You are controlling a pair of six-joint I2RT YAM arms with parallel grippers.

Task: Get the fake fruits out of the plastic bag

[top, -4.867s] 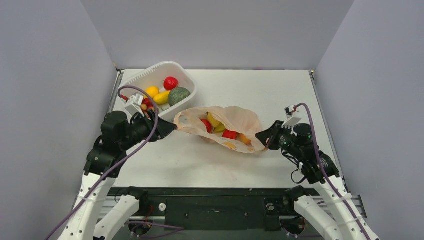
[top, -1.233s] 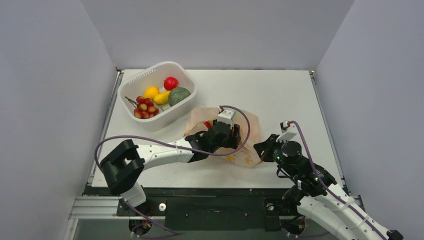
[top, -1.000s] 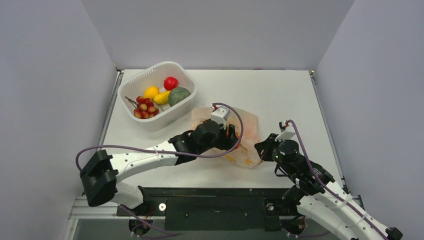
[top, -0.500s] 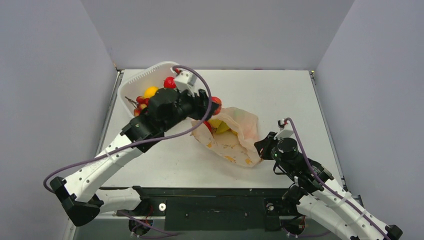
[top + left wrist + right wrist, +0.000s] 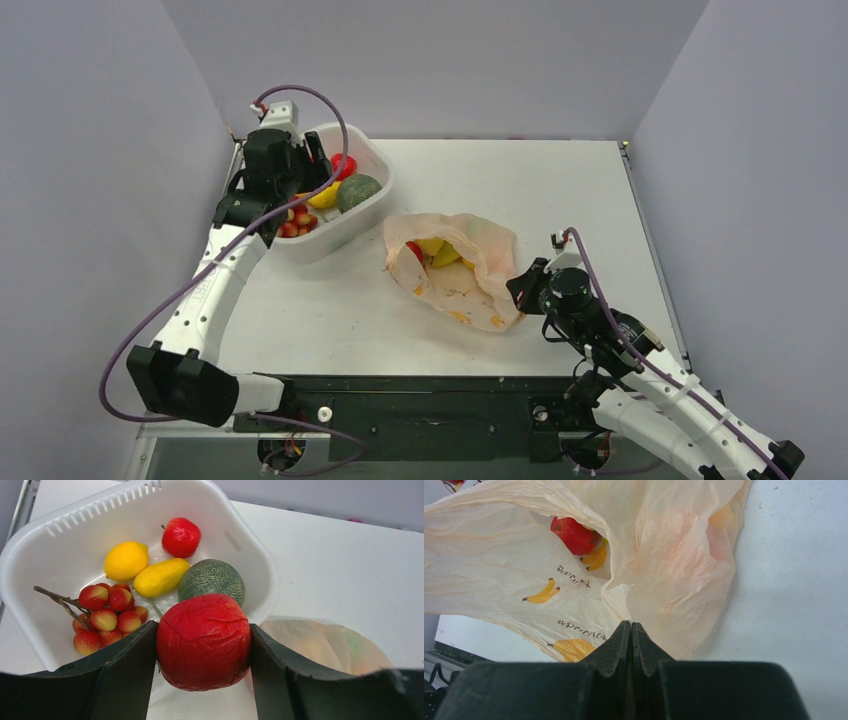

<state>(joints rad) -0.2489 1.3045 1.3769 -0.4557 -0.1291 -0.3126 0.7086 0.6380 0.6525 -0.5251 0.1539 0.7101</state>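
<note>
My left gripper (image 5: pixel 203 647) is shut on a glossy red fake fruit (image 5: pixel 203 641) and holds it above the white basket's near rim; in the top view the left gripper (image 5: pixel 325 166) hangs over the basket at the back left. The pale peach plastic bag (image 5: pixel 455 268) lies mid-table with its mouth open. A red fruit (image 5: pixel 575 534) and a yellow one (image 5: pixel 594 557) show inside it, and a lime green one (image 5: pixel 445 257) in the top view. My right gripper (image 5: pixel 630 626) is shut on the bag's (image 5: pixel 674 555) crinkled edge at its right end (image 5: pixel 517 285).
The white slotted basket (image 5: pixel 75 517) holds a yellow lemon (image 5: pixel 126 560), a long yellow fruit (image 5: pixel 161 576), a red fruit (image 5: pixel 181 536), a dull green melon (image 5: pixel 211 580) and a cluster of small red berries (image 5: pixel 107 615). Grey walls stand left, right and behind.
My left arm has lifted the red fruit out of the bag and swung it back-left to above the basket. The right gripper has kept its hold on the bag, and the bag sagged slightly.
</note>
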